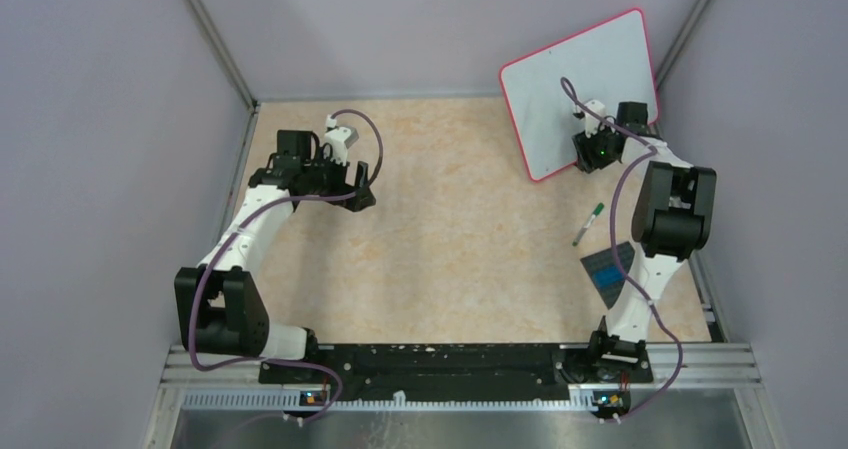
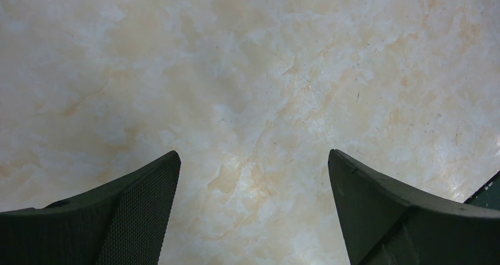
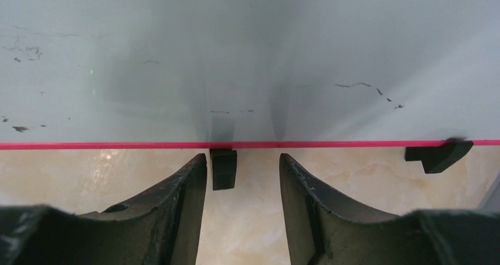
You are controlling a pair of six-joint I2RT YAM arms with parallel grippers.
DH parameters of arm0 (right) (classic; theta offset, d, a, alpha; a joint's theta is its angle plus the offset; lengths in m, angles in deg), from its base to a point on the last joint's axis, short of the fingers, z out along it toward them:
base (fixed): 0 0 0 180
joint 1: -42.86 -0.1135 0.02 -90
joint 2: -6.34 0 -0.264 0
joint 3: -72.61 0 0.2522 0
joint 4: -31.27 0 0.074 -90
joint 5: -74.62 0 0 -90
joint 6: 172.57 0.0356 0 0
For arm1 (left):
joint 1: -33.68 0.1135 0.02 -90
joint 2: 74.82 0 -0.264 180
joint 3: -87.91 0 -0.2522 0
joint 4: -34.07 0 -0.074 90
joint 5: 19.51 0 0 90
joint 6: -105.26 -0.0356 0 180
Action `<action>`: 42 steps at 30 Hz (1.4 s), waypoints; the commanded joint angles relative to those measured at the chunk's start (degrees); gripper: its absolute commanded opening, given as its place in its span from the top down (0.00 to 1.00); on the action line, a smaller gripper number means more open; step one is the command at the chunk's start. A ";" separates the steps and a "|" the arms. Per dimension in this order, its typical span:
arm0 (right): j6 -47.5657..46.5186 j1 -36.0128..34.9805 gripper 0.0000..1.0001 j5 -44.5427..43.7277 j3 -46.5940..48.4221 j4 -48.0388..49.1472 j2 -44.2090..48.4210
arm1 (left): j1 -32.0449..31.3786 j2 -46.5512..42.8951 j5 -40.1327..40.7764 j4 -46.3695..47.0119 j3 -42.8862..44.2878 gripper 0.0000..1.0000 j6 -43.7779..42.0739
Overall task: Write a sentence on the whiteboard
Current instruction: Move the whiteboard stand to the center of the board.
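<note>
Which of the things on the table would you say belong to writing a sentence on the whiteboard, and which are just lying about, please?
For the job:
- whiteboard
- green-capped marker, probably needed for the writing

Just lying about:
- dark grey studded plate

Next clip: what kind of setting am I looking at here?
Likely an enclosed lab robot cell: plain grey walls box in a marble-patterned table, two arms bolt to a metal rail, and a whiteboard and marker are staged props.

Smudged whiteboard (image 3: 247,52), red rim (image 3: 118,145), black foot (image 3: 223,169) between parted jaws
</note>
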 commanded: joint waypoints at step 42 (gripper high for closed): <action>4.71 -22.67 1.00 8.64 -27.03 -5.15 28.99 | 11.39 -2.38 -0.87 4.86 2.95 0.01 10.00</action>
